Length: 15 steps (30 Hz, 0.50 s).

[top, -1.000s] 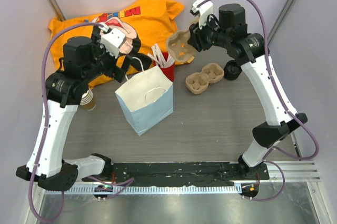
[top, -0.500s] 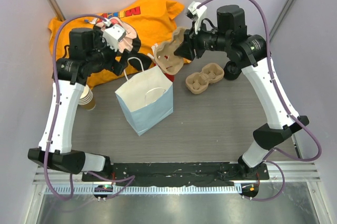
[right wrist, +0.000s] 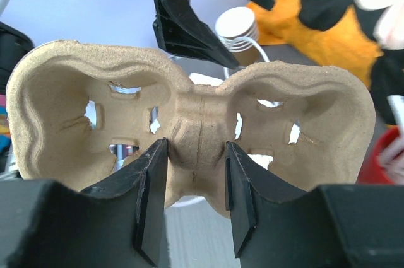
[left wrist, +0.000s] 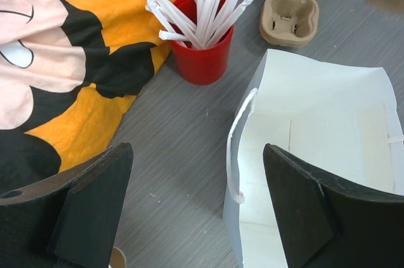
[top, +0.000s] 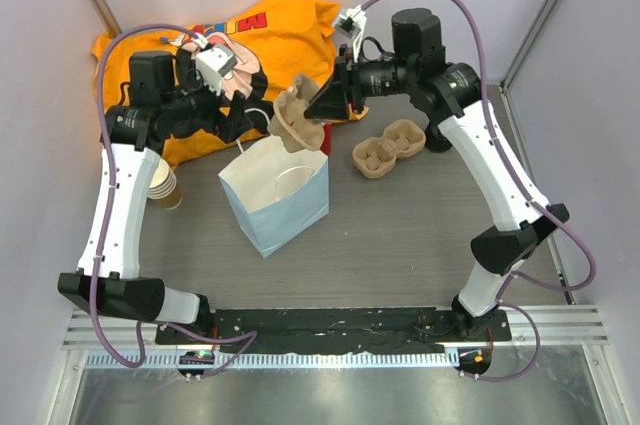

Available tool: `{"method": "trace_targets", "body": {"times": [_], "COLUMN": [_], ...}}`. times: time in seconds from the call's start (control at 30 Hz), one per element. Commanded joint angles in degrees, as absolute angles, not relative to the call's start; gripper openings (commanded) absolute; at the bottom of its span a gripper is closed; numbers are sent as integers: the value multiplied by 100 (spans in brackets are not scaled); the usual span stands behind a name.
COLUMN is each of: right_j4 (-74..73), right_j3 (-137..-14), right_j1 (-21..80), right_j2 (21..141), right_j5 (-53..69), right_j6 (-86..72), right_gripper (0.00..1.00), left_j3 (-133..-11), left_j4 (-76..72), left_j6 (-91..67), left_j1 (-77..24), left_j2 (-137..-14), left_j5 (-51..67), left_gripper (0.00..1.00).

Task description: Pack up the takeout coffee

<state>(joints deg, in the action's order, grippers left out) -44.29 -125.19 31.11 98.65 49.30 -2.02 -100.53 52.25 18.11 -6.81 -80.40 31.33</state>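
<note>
My right gripper [top: 318, 105] is shut on the middle ridge of a brown pulp cup carrier [top: 293, 118], held tilted in the air over the far rim of the open white paper bag [top: 275, 190]. The wrist view shows the fingers [right wrist: 151, 180] pinching the carrier [right wrist: 196, 123] between its two cup wells. My left gripper [top: 240, 127] is open beside the bag's left side. The bag's handle and rim [left wrist: 243, 154] lie between its fingers, untouched. A black round shape [top: 438, 135] behind the right arm may be the takeout coffee's lid; its cup is hidden.
A second pulp carrier [top: 388, 148] lies right of the bag. A red cup of white sticks [left wrist: 202, 60] stands behind the bag. Stacked lidless paper cups [top: 165, 185] stand at the left. An orange printed shirt [top: 270, 30] covers the far left. Walls close in on both sides.
The right arm has swung the carrier leftward from the far right to above the bag's far rim. The left arm has straightened up, its gripper staying by the bag's left side.
</note>
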Motion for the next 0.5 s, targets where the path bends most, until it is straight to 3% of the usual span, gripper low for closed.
{"method": "trace_targets", "body": {"times": [0.0,0.47], "right_j4": [-3763,-3322], "right_j3": [-12332,-11365], "right_j1": [3330,3656], "right_j2": [10046,9818], "right_j5": [5615,5353], "right_j6": [-878,-1195], "right_gripper": [28,28], "left_j3": [-9897,-9422], "left_j4": [4782,3920], "left_j6": [1495,827], "left_j1": [-650,-642], "left_j2": [-7857,-7603], "left_j5": [3252,2478], "left_gripper": [89,89]}}
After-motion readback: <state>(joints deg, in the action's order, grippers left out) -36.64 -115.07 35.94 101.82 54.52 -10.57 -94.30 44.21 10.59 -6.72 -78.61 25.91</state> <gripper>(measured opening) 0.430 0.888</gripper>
